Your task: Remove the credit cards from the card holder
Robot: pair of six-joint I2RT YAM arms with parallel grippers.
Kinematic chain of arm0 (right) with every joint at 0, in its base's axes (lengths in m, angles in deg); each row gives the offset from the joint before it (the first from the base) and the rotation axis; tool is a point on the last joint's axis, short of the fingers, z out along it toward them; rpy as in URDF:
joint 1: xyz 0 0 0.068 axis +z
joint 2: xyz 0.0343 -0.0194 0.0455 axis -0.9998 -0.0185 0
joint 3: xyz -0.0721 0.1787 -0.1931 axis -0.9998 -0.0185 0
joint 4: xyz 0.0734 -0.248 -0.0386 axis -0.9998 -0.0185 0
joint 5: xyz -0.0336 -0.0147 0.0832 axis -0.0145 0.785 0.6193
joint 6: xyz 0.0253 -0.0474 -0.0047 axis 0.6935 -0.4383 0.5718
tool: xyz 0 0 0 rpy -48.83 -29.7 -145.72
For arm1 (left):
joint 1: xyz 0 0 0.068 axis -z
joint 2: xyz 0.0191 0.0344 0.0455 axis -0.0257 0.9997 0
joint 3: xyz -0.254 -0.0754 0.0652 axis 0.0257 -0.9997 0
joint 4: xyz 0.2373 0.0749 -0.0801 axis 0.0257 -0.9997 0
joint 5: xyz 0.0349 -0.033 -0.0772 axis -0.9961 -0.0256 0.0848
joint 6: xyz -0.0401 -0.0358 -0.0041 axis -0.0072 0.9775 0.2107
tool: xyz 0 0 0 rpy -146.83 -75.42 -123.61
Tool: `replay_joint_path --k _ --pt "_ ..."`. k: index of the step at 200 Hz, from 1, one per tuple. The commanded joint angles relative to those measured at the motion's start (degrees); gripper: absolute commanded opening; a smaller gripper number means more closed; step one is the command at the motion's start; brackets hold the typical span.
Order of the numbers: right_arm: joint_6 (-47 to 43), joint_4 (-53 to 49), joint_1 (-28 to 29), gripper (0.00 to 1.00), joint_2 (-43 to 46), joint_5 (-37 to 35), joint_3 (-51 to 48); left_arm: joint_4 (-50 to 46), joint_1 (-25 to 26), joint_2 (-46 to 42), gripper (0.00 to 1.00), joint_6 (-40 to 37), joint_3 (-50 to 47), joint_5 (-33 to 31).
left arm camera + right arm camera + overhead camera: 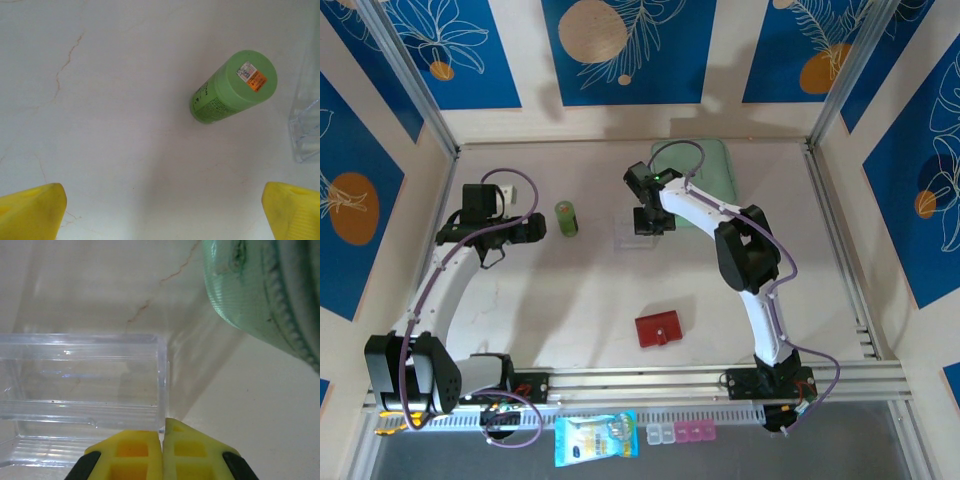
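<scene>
Card holder (658, 329): being shown closed in the top view, lying on the table (570, 300) near the arm bases, well apart from both grippers.
Left gripper (162, 212): being held wide open, with a green bottle (232, 87) being framed ahead in its wrist view.
Right gripper (163, 437): fingers being pressed together at the corner of a clear box (80, 385), near a mint pouch (265, 290).

The clear plastic box (80, 385) runs off the frame left of the yellow fingertips (135, 455) of the right gripper (163, 432); whether they pinch its corner wall is unclear. The mint-green zip fabric pouch (260, 290), up and right of them, is cropped by two edges.
</scene>
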Motion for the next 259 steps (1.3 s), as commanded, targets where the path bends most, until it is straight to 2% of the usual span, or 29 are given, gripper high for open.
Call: replay_joint_path --k 1,108,186,259 --pt "1.7 -2.4 0.7 0.04 -0.7 -1.4 1.8 -1.5 -0.6 -1.4 1.00 -0.7 -0.9 -0.6" --pt "2.7 -2.8 0.1 0.05 -1.2 -1.5 1.5 -1.5 -0.6 -1.0 1.00 -0.7 -0.8 -0.2" --pt "1.0 -2.4 -5.9 0.05 2.6 -4.1 -2.2 -1.5 -0.6 -1.2 1.00 -0.9 -0.8 -0.3" --pt "-0.9 -3.2 -10.6 0.04 2.7 -6.2 -1.6 -1.7 -0.6 -1.4 1.00 -0.9 -0.8 -0.7"
